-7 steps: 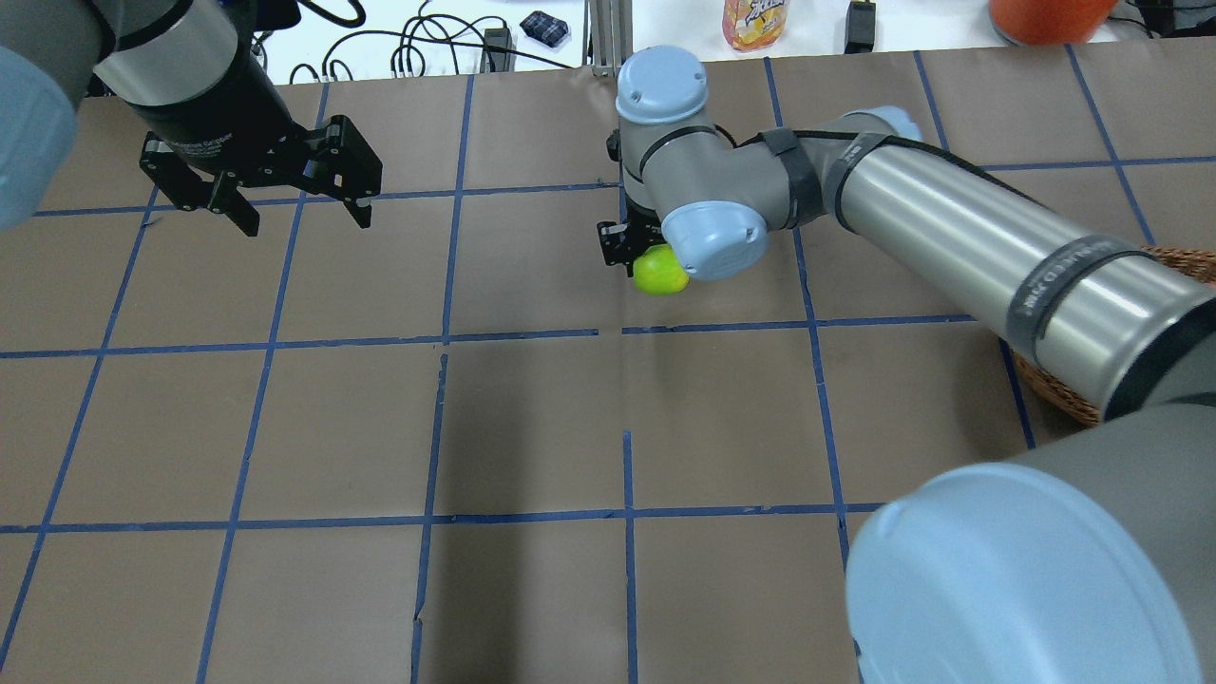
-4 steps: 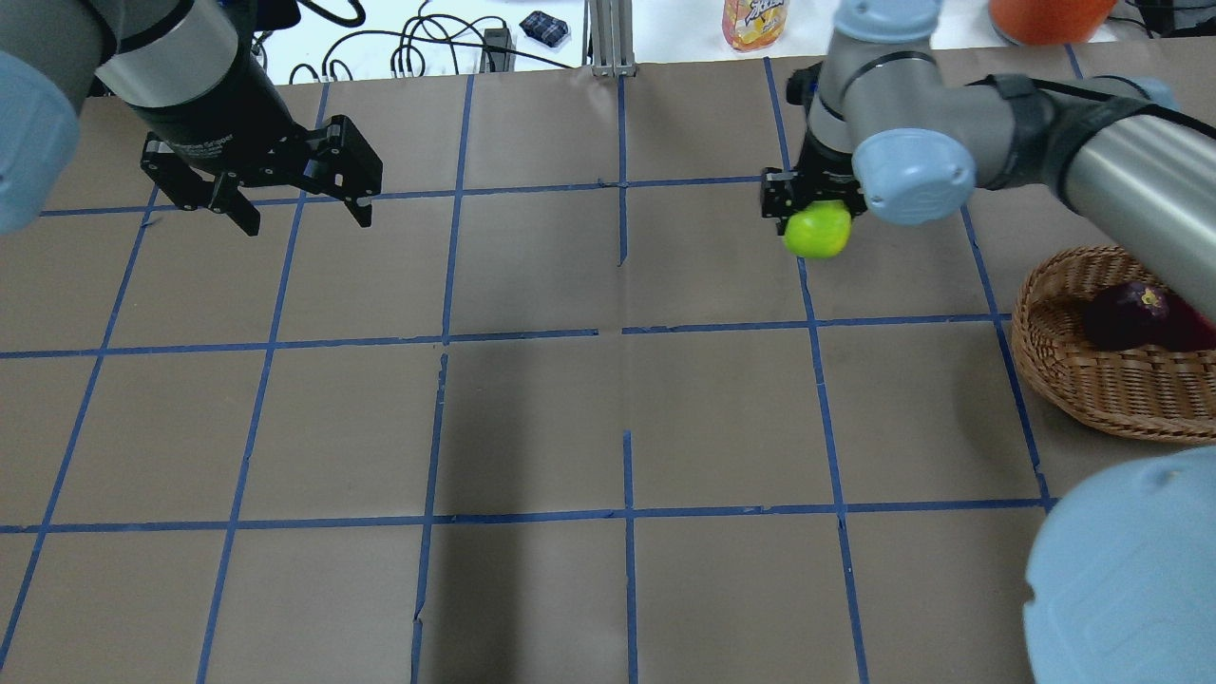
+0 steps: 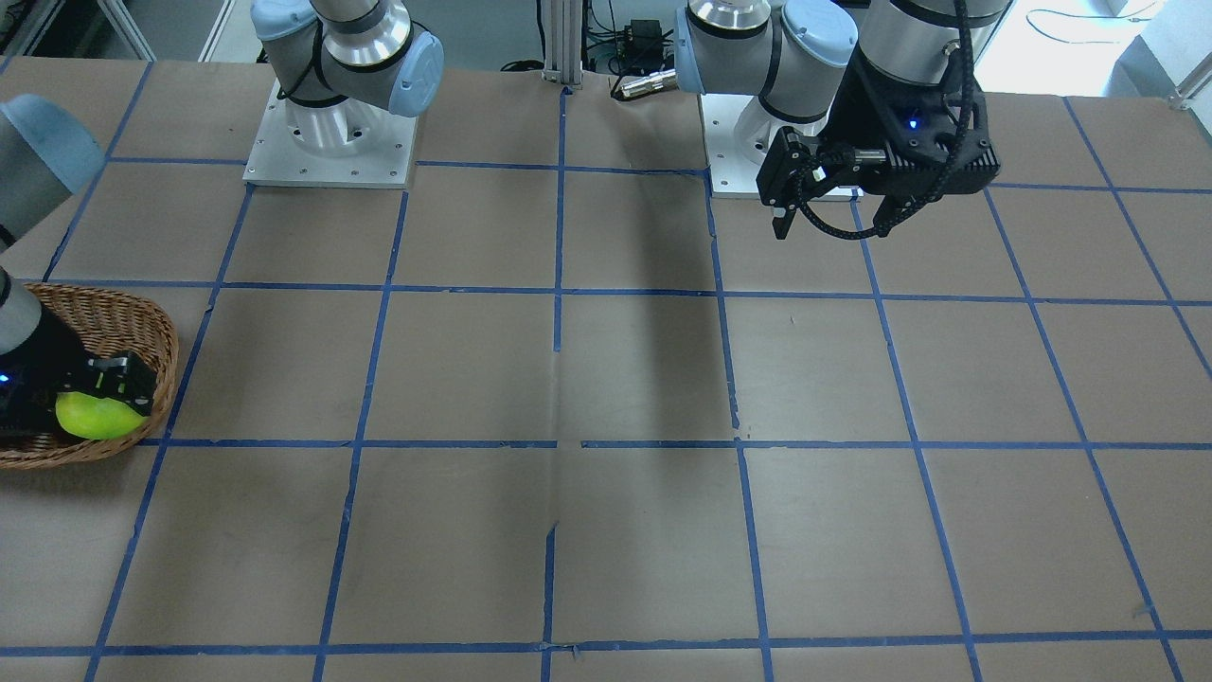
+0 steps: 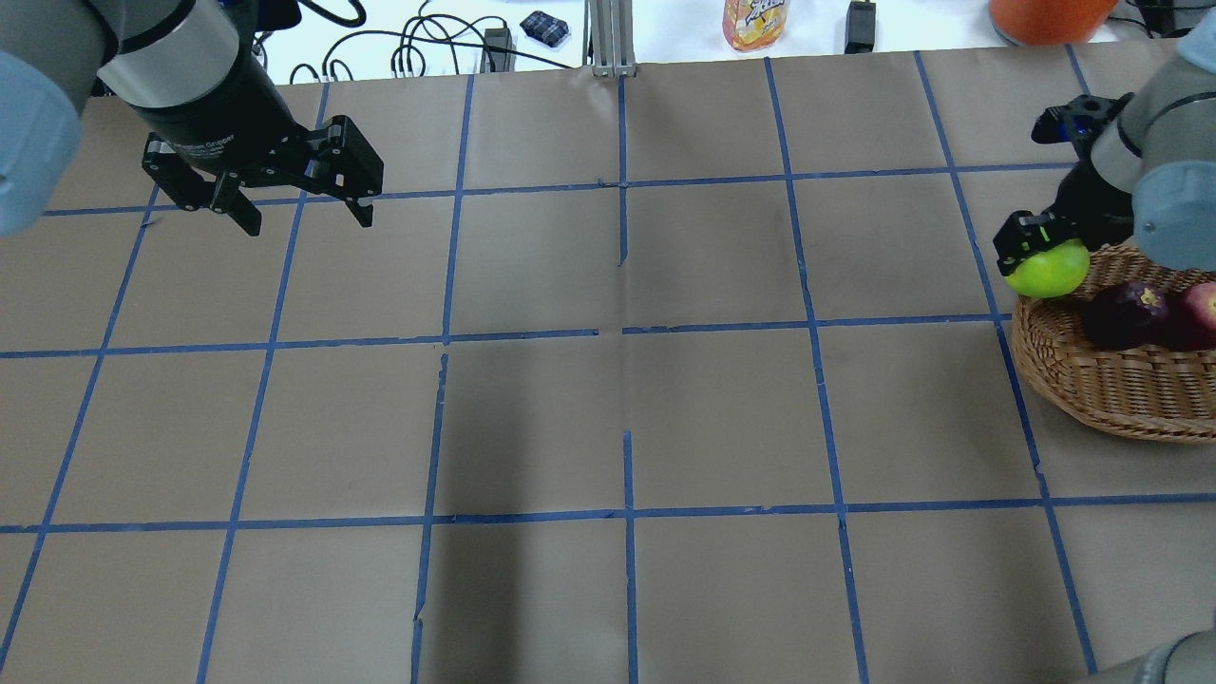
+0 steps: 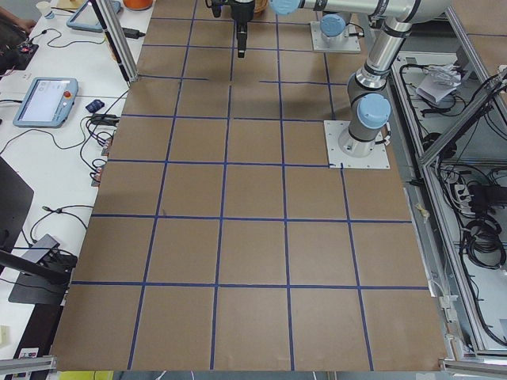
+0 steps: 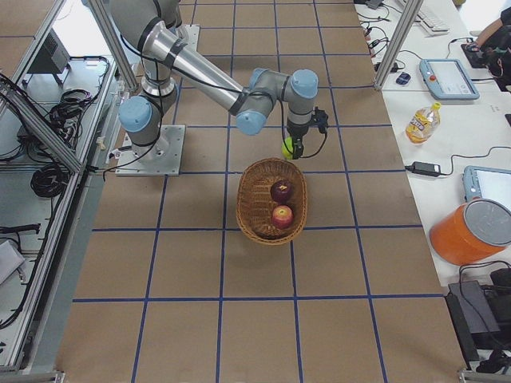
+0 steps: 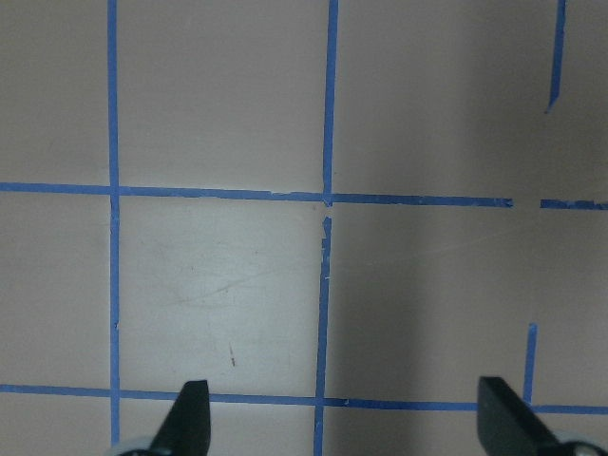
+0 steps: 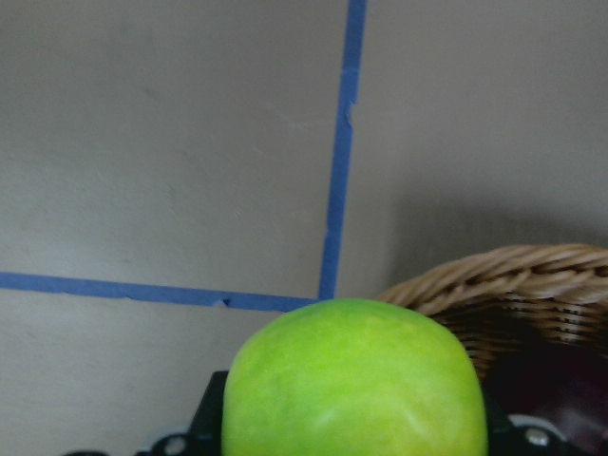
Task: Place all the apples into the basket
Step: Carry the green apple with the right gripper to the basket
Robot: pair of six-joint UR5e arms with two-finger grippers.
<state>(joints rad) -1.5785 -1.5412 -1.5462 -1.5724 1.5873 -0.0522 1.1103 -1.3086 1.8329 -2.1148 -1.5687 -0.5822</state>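
Observation:
My right gripper (image 4: 1038, 255) is shut on the yellow-green apple (image 4: 1049, 271) and holds it over the far left rim of the wicker basket (image 4: 1102, 391). The right wrist view shows the apple (image 8: 356, 380) filling the bottom, with the basket rim (image 8: 494, 274) just past it. The dark purple apple (image 4: 1127, 313) and the red apple (image 4: 1203, 306) lie inside the basket; both show in the right side view (image 6: 281, 191), (image 6: 282, 216). My left gripper (image 4: 309, 224) is open and empty, hanging above the table's far left part.
A juice bottle (image 4: 755, 21), an orange container (image 4: 1045, 17) and cables lie on the white bench beyond the table's far edge. The table surface is brown paper with a blue tape grid (image 4: 622, 332).
My right arm has swung to the right, carrying the yellow-green apple from the table's middle to the basket's rim. The left arm has not moved.

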